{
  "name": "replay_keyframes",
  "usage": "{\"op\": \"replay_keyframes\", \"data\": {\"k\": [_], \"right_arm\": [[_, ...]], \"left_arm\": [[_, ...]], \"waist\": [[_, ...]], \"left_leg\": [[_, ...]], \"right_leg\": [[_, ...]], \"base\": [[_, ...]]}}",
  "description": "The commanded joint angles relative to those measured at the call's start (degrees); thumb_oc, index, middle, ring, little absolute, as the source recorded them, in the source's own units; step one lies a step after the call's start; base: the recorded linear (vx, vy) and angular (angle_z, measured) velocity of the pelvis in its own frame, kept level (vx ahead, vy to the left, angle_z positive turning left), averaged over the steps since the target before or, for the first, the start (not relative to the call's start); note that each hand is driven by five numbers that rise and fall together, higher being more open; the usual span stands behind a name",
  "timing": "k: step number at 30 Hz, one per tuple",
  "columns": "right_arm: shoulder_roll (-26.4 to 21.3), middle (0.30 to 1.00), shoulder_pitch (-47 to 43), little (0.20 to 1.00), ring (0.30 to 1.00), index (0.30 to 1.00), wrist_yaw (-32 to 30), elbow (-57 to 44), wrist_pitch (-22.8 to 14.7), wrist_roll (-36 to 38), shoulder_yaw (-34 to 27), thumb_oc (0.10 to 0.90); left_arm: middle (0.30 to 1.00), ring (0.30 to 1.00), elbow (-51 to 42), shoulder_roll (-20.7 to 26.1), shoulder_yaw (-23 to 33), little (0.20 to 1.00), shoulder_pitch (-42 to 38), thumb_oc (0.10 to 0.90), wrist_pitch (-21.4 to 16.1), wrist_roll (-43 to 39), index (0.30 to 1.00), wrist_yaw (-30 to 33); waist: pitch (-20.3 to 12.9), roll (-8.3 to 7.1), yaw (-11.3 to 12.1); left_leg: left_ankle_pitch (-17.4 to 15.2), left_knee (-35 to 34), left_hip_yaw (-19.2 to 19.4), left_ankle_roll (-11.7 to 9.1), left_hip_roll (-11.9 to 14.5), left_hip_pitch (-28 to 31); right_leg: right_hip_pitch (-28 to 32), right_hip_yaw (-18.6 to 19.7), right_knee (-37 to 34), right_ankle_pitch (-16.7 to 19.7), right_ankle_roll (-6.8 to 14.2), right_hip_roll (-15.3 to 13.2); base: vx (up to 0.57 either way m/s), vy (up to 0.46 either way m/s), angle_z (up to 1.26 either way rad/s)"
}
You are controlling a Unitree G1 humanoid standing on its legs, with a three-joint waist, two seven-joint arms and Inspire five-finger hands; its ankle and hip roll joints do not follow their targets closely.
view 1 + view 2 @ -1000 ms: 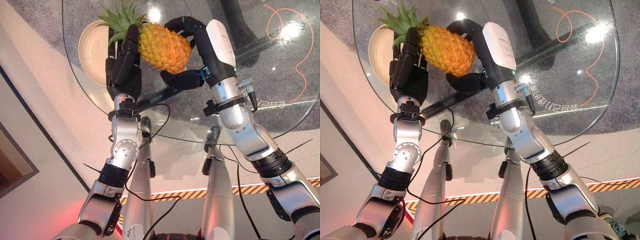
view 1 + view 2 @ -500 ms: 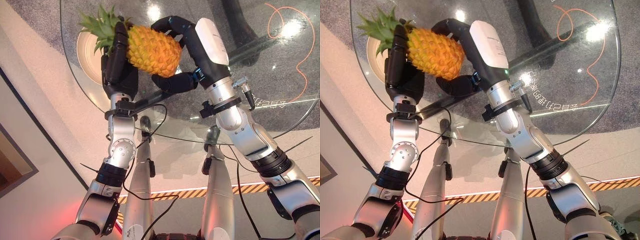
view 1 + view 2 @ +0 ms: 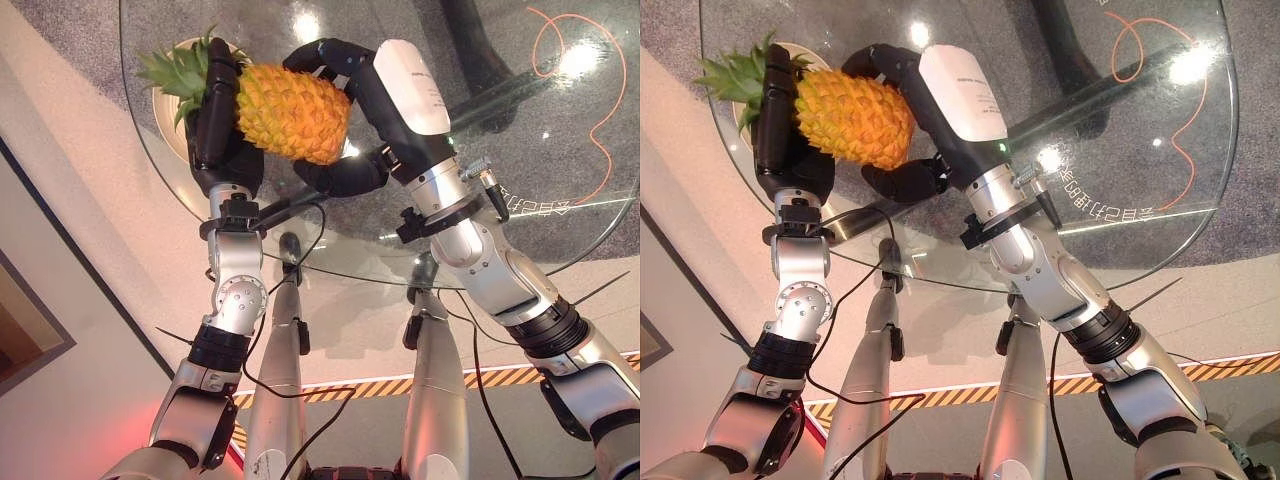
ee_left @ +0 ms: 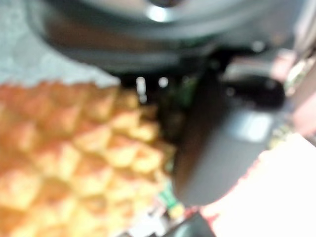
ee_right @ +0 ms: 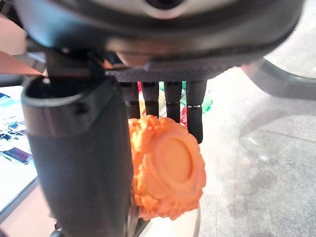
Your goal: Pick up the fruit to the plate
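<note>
Pineapple (image 3: 290,112) held aloft between both robot hands, above the plate's near edge

Right robot hand (image 3: 375,100) curls fingers and thumb round the fruit's base end; left robot hand (image 3: 213,125) presses straight fingers against its crown end; plate (image 3: 166,105) lies on the glass surface (image 3: 520,150) just beyond the crown; lifting looks done; lowering onto the plate and letting go remain.

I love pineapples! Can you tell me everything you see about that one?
The pineapple is orange-yellow with a bumpy, scaly skin, a spiky green crown and a flat round base. It looks like plastic. It lies on its side in the air above the glass table, its crown over the pale plate. The left hand presses its crown end with straight fingers; the right hand curls round its base end.
</note>
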Motion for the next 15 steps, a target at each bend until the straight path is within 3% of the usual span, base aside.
{"op": "replay_keyframes", "data": {"k": [1,15], "right_arm": [[4.2,0.900,-9.4,0.900,0.900,0.900,-2.9,-9.8,-6.6,1.9,-1.8,0.800],[6.4,0.900,-6.4,0.900,0.900,0.900,-7.1,-9.2,-4.2,2.1,-4.9,0.800]], "left_arm": [[0.300,0.300,-7.0,1.1,-4.6,0.200,-6.6,0.100,-0.6,3.9,0.300,-6.9],[0.300,0.300,-6.9,0.0,-3.4,0.200,-5.8,0.100,-2.9,6.8,0.300,-5.4]], "waist": [[-1.4,-2.88,1.4],[-1.4,-2.72,1.0]], "left_leg": [[-4.3,3.6,-1.2,-1.4,1.0,0.2],[-5.0,3.8,-1.1,-1.4,1.0,0.7]], "right_leg": [[3.6,-3.1,-12.1,12.1,0.4,1.4],[3.7,-2.5,-11.6,11.4,0.2,1.6]], "base": [[0.00,0.000,0.00],[0.00,0.000,0.00]]}}
